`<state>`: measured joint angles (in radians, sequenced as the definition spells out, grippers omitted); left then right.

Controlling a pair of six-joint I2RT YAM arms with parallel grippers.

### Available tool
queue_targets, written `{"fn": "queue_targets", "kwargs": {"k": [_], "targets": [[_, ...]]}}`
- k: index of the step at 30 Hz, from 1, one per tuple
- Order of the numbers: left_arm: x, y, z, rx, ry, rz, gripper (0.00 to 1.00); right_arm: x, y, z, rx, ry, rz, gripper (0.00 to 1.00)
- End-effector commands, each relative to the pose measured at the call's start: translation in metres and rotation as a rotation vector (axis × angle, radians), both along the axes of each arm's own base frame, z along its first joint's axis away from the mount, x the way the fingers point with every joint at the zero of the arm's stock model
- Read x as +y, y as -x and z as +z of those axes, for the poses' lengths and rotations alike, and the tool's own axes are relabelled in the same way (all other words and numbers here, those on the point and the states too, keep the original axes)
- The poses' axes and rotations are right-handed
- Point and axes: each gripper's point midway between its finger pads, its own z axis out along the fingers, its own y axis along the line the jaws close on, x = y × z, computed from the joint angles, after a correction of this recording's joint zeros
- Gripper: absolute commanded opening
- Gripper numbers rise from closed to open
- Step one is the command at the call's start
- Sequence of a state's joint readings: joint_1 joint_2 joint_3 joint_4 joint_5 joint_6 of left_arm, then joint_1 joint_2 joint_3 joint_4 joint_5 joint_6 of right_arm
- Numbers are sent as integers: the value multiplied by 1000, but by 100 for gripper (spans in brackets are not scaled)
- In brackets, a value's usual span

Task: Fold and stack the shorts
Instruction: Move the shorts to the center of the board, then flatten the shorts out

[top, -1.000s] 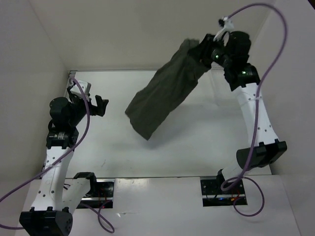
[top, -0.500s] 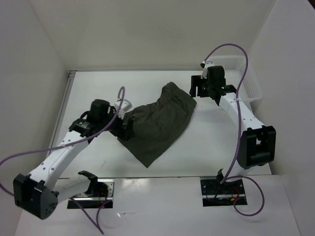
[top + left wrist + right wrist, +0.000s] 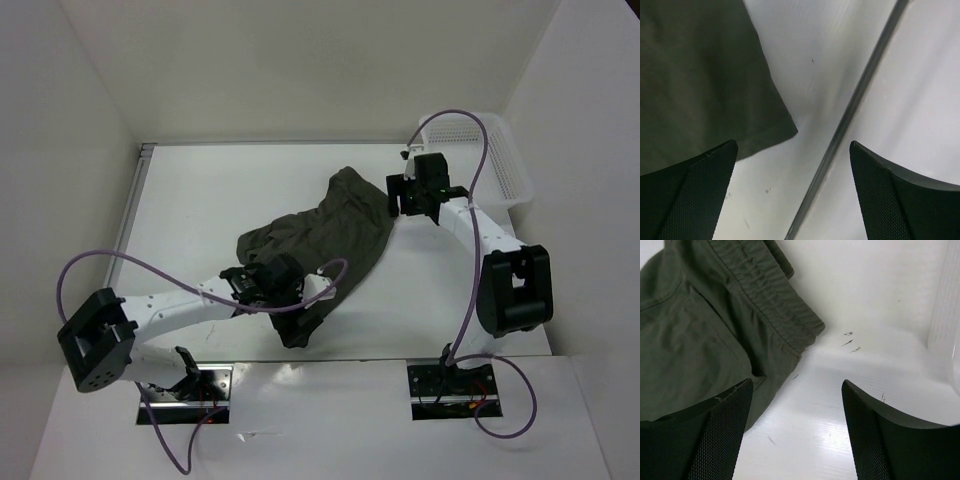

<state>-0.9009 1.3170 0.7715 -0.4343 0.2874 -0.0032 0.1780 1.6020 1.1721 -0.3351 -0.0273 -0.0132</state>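
You have the shorts (image 3: 330, 235) lying crumpled on the tabletop (image 3: 190, 200). They run diagonally from the waistband near the right arm down to a leg hem near the front edge. Your left fingers (image 3: 695, 195) stand wide apart over that hem corner, with nothing between them. Your right fingers (image 3: 710, 430) are also spread and grip nothing; the elastic waistband lies just beside them. The white mesh basket (image 3: 495, 150) sits at the far right corner, apart from the cloth.
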Motion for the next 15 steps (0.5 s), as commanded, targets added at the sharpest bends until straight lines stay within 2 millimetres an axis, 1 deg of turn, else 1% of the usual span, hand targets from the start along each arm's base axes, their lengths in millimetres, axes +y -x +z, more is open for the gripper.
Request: {"fn": "queue_targets", "kwargs": {"k": [1, 2, 3, 4, 5, 6, 7, 8, 9, 11, 12, 14, 15], "targets": [[-14, -8, -13, -17, 29, -12, 99, -5, -21, 4, -70, 35, -8, 77], [-12, -6, -23, 2, 5, -12, 99, -5, -24, -1, -67, 35, -8, 77], [-13, -7, -26, 1, 6, -12, 99, -10, -28, -5, -60, 43, -24, 77], [-13, -4, -31, 7, -1, -21, 99, -10, -31, -7, -63, 50, -18, 77], [-18, -7, -35, 0, 7, -21, 98, -14, -34, -8, -63, 50, -28, 77], [-19, -4, -41, 4, 2, -30, 96, -18, -38, -9, -61, 51, -37, 77], [-18, -4, -47, 7, -2, -30, 90, -16, -37, -18, -39, 46, -28, 77], [-23, -4, -49, -6, 15, -40, 84, -16, -39, -21, -40, 52, -22, 77], [-21, -5, -54, -9, 6, -35, 66, -17, -42, -21, -38, 42, -20, 77], [-18, -2, -57, -2, -3, -35, 41, -15, -41, -34, -9, 33, -19, 77], [-17, -4, -57, -9, -8, -30, 27, -13, -41, -34, -8, 26, -11, 77], [-17, -5, -58, -16, -13, -25, 16, -10, -41, -48, 23, 1, -22, 77], [-13, -3, -61, -2, -31, -25, 11, -6, -44, -47, 23, -17, -18, 77]]}}
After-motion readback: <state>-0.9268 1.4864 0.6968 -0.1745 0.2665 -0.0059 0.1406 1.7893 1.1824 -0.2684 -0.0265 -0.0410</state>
